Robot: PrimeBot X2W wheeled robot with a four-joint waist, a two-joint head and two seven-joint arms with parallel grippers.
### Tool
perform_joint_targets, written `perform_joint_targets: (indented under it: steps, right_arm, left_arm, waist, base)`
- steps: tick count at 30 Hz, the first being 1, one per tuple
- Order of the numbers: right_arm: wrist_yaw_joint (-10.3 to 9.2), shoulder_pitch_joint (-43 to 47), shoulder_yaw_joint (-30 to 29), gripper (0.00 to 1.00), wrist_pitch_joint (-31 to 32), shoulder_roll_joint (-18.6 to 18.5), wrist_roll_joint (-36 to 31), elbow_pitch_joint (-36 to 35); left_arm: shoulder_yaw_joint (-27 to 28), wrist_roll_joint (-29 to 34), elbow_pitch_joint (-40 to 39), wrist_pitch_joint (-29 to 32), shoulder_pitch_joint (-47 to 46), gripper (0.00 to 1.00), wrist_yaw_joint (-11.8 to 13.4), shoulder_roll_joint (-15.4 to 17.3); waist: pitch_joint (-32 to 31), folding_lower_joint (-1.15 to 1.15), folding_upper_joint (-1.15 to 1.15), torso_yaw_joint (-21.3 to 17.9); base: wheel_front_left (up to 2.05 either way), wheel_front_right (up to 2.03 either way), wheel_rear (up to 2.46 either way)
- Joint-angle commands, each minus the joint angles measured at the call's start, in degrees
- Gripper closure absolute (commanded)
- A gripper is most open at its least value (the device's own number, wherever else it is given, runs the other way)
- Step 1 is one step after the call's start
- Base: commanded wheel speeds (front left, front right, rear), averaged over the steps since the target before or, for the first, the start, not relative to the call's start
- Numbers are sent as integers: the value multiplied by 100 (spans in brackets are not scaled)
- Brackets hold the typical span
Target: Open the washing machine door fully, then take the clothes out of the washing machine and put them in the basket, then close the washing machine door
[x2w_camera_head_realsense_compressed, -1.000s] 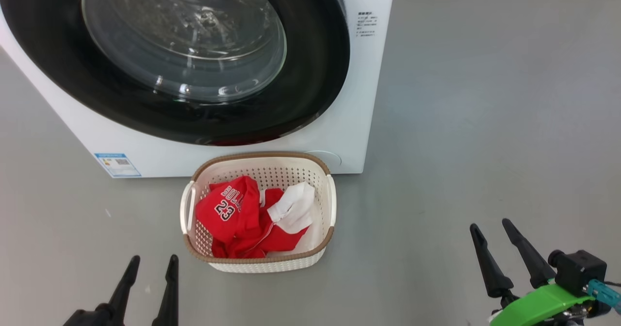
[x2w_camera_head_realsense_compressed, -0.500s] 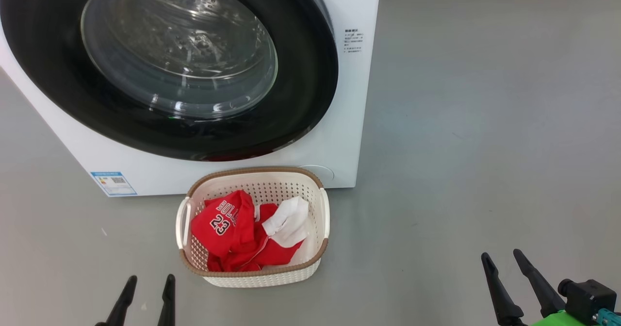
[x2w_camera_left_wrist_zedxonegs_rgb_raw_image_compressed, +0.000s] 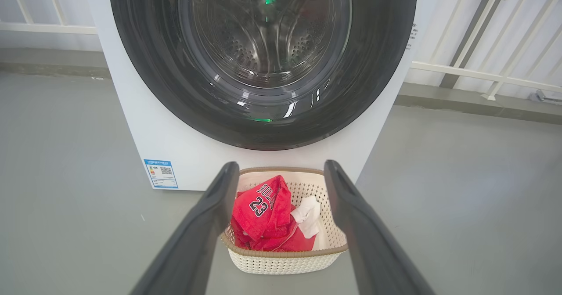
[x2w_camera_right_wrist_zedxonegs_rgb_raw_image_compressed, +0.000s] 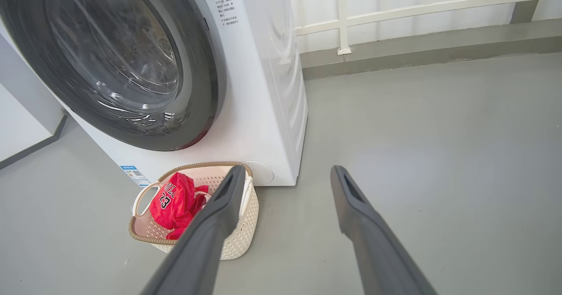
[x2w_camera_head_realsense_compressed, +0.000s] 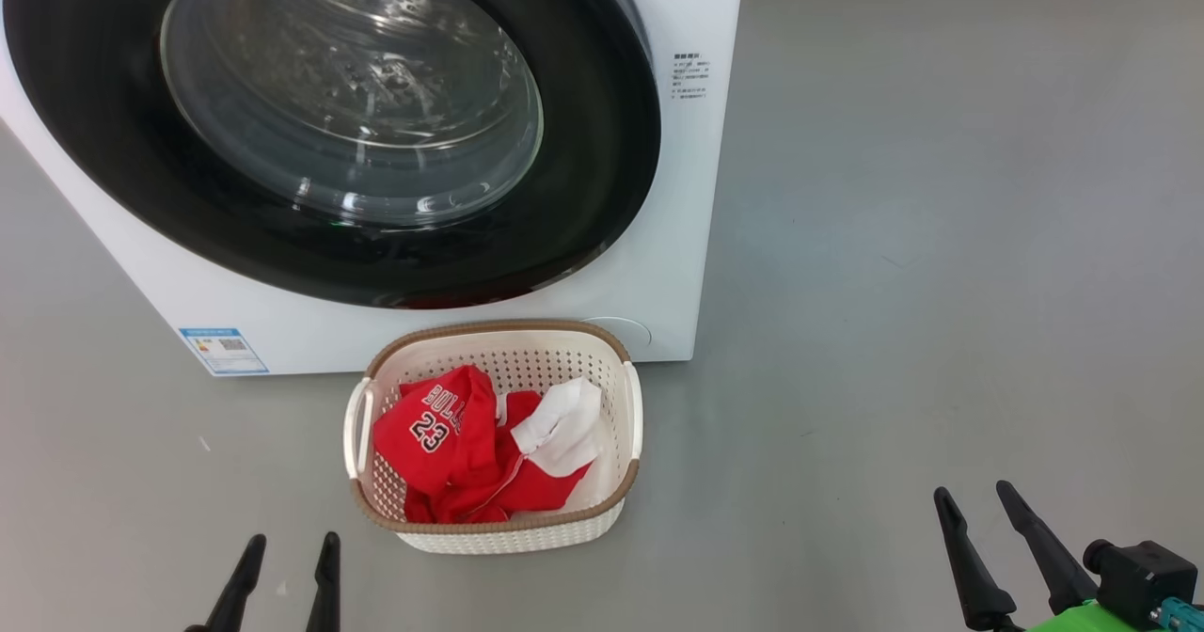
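Ahead of both tools, on the grey floor [x2w_camera_head_realsense_compressed: 941, 237]: one washing machine [x2w_camera_head_realsense_compressed: 677, 237], a white box. Its one round door [x2w_camera_head_realsense_compressed: 602, 143] sits shut, flush on the front, with a black rim and a clear glass bowl. One blue label [x2w_camera_head_realsense_compressed: 224, 350] sits low on the front, straight ahead of the left tool [x2w_camera_head_realsense_compressed: 292, 542].

One basket [x2w_camera_head_realsense_compressed: 508, 538], cream with a brown rim, stands on the floor just before the machine, below the door's lower edge. It is ahead of the left tool and a little to its right, and well off to the left of the right tool [x2w_camera_head_realsense_compressed: 973, 493].

The clothes [x2w_camera_head_realsense_compressed: 451, 444] lie inside the basket as one red heap. The "BULLS 23" jersey is uppermost, with one white piece on the side nearer the right tool. The count of separate garments cannot be told.

Two tools, two dark fingers [x2w_camera_left_wrist_zedxonegs_rgb_raw_image_compressed: 197, 233] each.
- Left tool: spread wide, nothing between the fingers, short of the basket and not touching it.
- Right tool: spread wide, nothing gripped, over bare floor.

One black wrist camera [x2w_camera_head_realsense_compressed: 1138, 576] on a green bracket sits behind the right tool.
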Motion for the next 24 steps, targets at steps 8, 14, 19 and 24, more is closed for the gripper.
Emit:
perform_joint_targets:
  steps: [8,14,19,24]
  right_arm:
    - [2,5,18,100,2,48,9,117]
    - [1,-14,23,100,81,152,282,227]
    - [0,-56,-13,100,159,170,545,210]
    - [0,-98,-42,100,222,184,753,199]
  left_arm:
    - [-30,-7,131,29,11,100,1,-54]
    - [-43,-326,269,118,-20,100,0,-125]
    - [-25,-634,267,201,-58,100,0,-128]
    - [-9,-879,268,266,-100,100,0,-131]
  waist:
    - [8,0,0,18]
    - [-9,8,0,9]
    - [-21,3,0,1]
    - [-23,0,0,-6]
  base:
    - [0,0,0]
    - [0,0,0]
    - [0,0,0]
    - [0,0,0]
